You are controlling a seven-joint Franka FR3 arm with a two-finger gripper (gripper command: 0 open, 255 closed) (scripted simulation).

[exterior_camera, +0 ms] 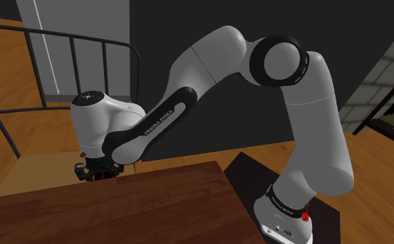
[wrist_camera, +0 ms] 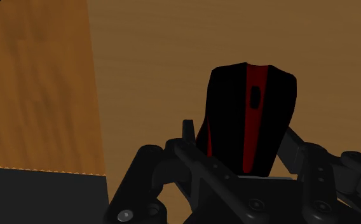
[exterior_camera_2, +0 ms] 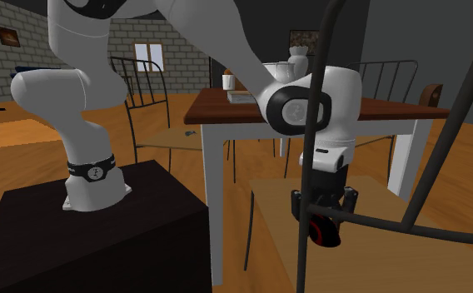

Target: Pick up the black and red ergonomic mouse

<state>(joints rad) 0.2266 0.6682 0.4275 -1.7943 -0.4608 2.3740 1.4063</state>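
**Operator:** Where is the mouse?

**Spotter:** Your all-black two-finger gripper [exterior_camera_2: 324, 218] has it. The black ergonomic mouse with a red stripe down its back [exterior_camera_2: 326, 235] hangs under the hand. It is off the desk and lower than the desktop, with a chair's wooden seat [wrist_camera: 160, 57] beneath it.

**Operator:** And the fingers?

**Spotter:** In your wrist view the fingers [wrist_camera: 300, 149] pinch the mouse from both sides. Its red stripe, with a dark wheel slot in the middle, runs straight out between them, and the tan chair seat lies beyond.

**Operator:** How does that sit against the desk?

**Spotter:** In the second exterior view the dark brown wooden desk with white legs [exterior_camera_2: 376, 109] stands behind the gripper, farther from that camera. You see the gripper between its two near legs. In the shoulder view the gripper sits just past the desk's far edge, at that view's left.

**Operator:** And the arm?

**Spotter:** Your white arm with dark joints [exterior_camera: 209, 62] rises from the black box stand [exterior_camera_2: 102, 241] at the shoulder view's lower right. It arches over, then bends down to the left.

**Operator:** Anything close by?

**Spotter:** A thin dark metal chair frame [exterior_camera_2: 426, 187] crosses the second exterior view near the camera, in front of your gripper. A small white cup [exterior_camera_2: 228, 81] stands on the desktop, well apart from the mouse.
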